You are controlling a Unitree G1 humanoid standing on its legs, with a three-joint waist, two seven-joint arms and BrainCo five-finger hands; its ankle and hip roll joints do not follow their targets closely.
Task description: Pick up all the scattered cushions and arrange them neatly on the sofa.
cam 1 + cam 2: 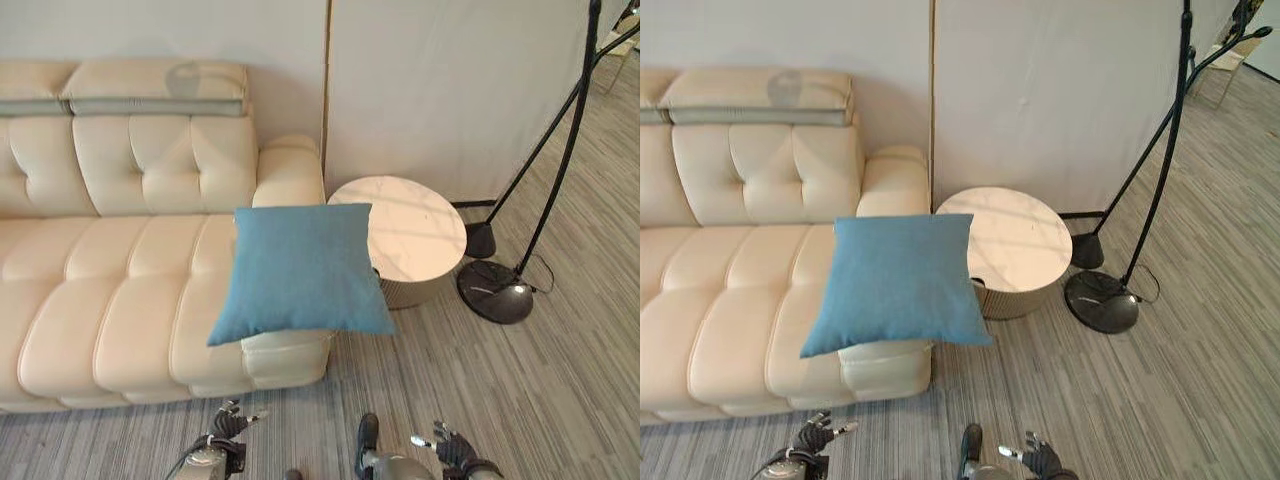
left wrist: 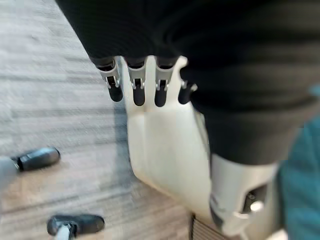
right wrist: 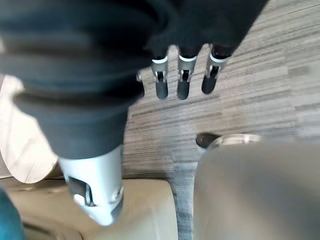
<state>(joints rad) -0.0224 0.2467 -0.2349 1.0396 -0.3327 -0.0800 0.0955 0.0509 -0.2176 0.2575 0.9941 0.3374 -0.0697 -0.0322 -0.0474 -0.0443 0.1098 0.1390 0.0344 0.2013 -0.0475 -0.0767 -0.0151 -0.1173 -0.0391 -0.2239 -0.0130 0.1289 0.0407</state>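
while the square teal-blue fabric cushion (image 1: 300, 270) lies on the right end of the cream tufted leather sofa (image 1: 110, 300), its corner overhanging toward the round white marble side table (image 1: 415, 240), the left hand (image 1: 228, 425) and right hand (image 1: 450, 448) hang low over the floor, fingers loosely straight and empty.

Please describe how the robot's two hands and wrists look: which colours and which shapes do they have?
Both hands look alike. The left hand and the right hand each have a row of slim silver fingers ending in rounded dark tips. A dark ribbed cover wraps the back of each hand and the wrist. Below the cover, a smooth silver-grey thumb stands apart from the fingers.
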